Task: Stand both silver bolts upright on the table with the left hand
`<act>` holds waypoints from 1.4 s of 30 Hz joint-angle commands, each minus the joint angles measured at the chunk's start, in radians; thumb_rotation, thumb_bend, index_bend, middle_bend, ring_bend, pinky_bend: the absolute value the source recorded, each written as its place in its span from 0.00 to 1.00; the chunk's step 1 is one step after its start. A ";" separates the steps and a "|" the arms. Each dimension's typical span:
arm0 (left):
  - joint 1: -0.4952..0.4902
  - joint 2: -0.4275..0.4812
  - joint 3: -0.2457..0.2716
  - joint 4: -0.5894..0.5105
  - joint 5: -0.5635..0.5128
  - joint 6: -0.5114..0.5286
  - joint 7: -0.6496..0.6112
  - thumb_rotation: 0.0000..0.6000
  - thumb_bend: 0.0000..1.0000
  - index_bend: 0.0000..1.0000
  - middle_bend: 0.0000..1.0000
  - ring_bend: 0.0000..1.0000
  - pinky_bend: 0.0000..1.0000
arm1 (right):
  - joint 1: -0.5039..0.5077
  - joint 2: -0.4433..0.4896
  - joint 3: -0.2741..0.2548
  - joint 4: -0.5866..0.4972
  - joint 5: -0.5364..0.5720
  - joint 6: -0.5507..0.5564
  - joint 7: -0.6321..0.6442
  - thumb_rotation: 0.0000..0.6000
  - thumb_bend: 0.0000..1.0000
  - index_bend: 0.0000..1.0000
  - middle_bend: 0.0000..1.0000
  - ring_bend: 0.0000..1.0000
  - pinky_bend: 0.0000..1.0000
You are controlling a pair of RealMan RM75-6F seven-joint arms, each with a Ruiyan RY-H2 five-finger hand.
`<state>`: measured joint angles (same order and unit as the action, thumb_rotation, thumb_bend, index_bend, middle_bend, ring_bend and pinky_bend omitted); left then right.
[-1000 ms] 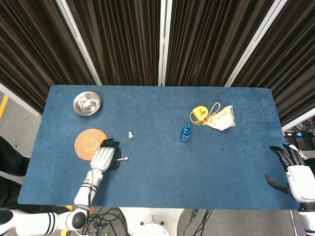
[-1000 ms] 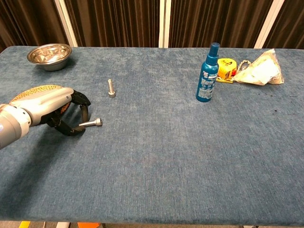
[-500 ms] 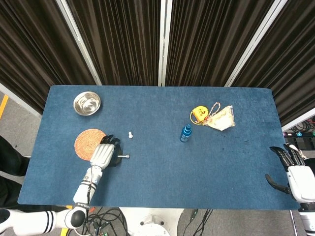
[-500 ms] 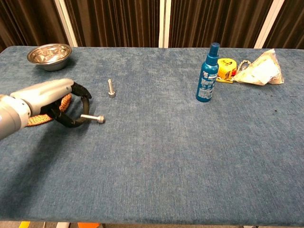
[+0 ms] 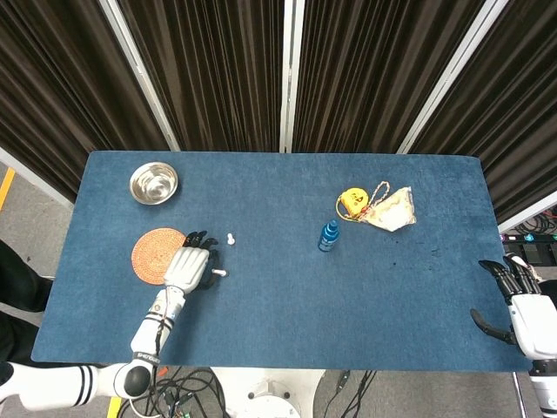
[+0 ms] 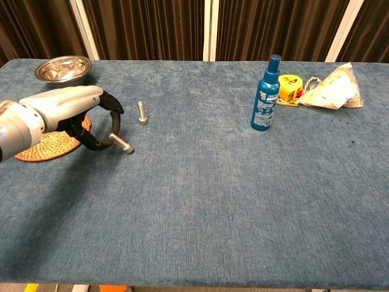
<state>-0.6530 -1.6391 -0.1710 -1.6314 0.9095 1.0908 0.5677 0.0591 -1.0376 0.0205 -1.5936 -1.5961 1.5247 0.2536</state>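
Left robot hand (image 6: pixel 82 118) pinches one silver bolt (image 6: pixel 121 145); second bolt (image 6: pixel 142 113) already stands upright.

We see the left robot hand low over the blue worktop (image 6: pixel 231 194), at its left side beside the woven coaster (image 6: pixel 45 146), its dark fingers (image 6: pixel 114 121) curled down on the tilted bolt, whose head touches or nearly touches the cloth. The second bolt stands just right and farther back, apart from the hand. At the far left a steel bowl (image 6: pixel 63 68) sits; we cannot see anything in it. A blue spray bottle (image 6: pixel 265 94) stands upright right of centre, with a yellow tape measure (image 6: pixel 290 85) and a crumpled bag (image 6: pixel 333 88) behind it. Our right robot hand (image 5: pixel 520 306) hangs off the worktop's right edge, fingers spread and holding nothing.
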 commanded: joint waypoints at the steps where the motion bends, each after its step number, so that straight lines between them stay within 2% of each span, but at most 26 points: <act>1: -0.011 -0.001 -0.001 -0.005 -0.011 0.000 0.016 1.00 0.42 0.57 0.19 0.00 0.00 | 0.000 -0.001 0.000 0.002 0.001 -0.001 0.001 1.00 0.19 0.13 0.17 0.03 0.10; 8: -0.031 -0.008 0.000 -0.011 -0.029 0.006 0.047 1.00 0.42 0.55 0.18 0.00 0.00 | 0.001 -0.003 0.001 0.008 0.005 -0.005 0.008 1.00 0.19 0.13 0.17 0.03 0.10; 23: -0.089 0.013 0.035 -0.038 -0.038 0.034 0.215 1.00 0.42 0.55 0.18 0.00 0.00 | -0.003 -0.005 0.001 0.017 0.008 -0.004 0.017 1.00 0.19 0.13 0.17 0.03 0.10; 34: -0.130 0.040 0.050 -0.068 -0.106 0.030 0.310 1.00 0.42 0.54 0.17 0.00 0.00 | -0.004 -0.007 0.001 0.020 0.011 -0.006 0.020 1.00 0.19 0.13 0.17 0.03 0.10; 42: -0.149 0.035 0.061 -0.075 -0.130 0.041 0.340 1.00 0.41 0.50 0.17 0.00 0.00 | -0.005 -0.007 0.001 0.023 0.012 -0.005 0.024 1.00 0.19 0.13 0.18 0.03 0.10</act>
<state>-0.8016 -1.6037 -0.1104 -1.7052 0.7807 1.1314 0.9076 0.0541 -1.0450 0.0214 -1.5706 -1.5845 1.5193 0.2774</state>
